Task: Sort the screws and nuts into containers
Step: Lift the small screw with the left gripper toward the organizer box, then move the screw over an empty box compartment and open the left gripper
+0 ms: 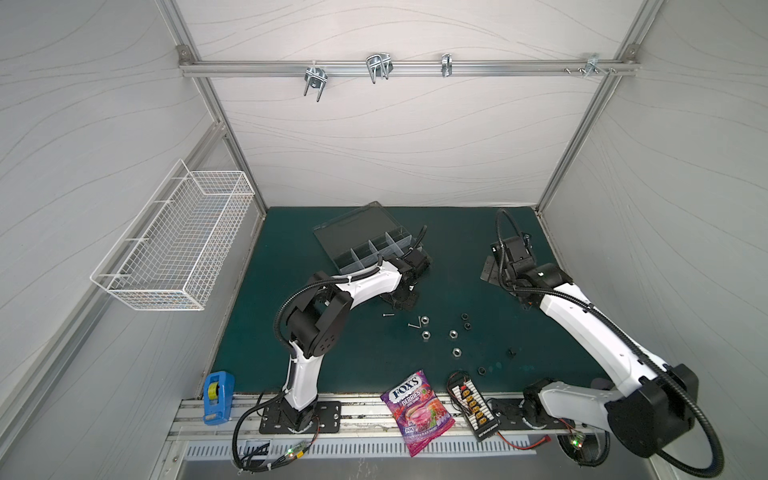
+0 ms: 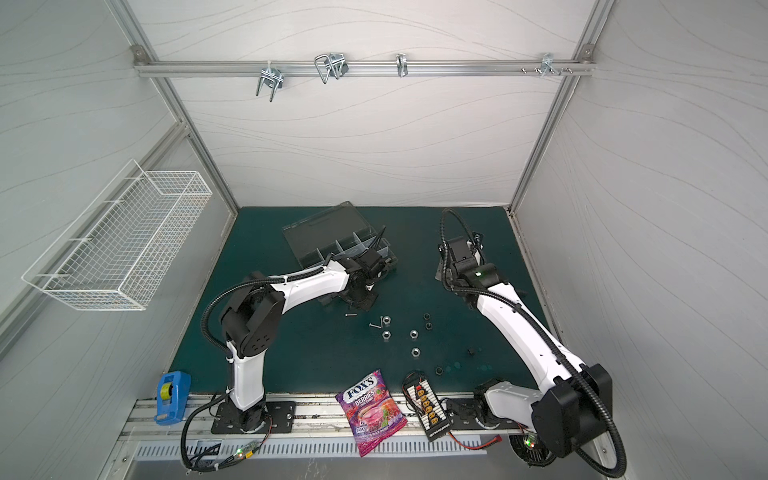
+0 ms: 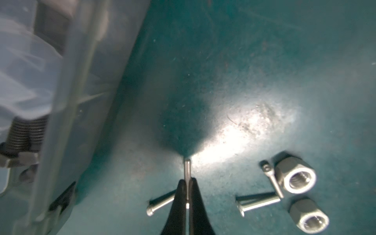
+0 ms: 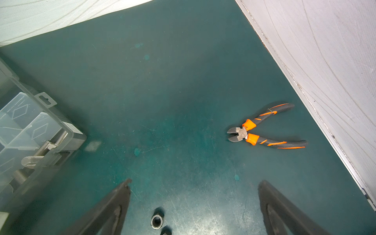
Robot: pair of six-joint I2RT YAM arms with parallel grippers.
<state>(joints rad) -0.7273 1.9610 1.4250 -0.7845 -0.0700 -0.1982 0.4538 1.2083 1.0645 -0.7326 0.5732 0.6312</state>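
The left gripper [image 3: 187, 181] is clamped shut on a thin screw [image 3: 187, 168], whose end sticks out past the fingertips towards the mat [image 3: 223, 81]. Another screw [image 3: 160, 203] lies on the mat just beside the fingers, partly hidden behind one. Two more screws [image 3: 258, 203] lie near, close against two silver nuts [image 3: 295, 176]. On the gripper's other side stands the box [image 3: 71, 101], with blurred bolts [image 3: 26, 130] showing through its wall.

The right gripper [image 4: 195, 182] is spread wide and holds nothing. A nut [image 4: 156, 221] lies on the mat between its fingers, touching neither. The box sits off to one side, with bolts in its corner compartment [image 4: 46, 142]. Cutters [image 4: 244, 133] lie well apart, near the wall.

In both top views, the loose nuts and screws lie between the arms.
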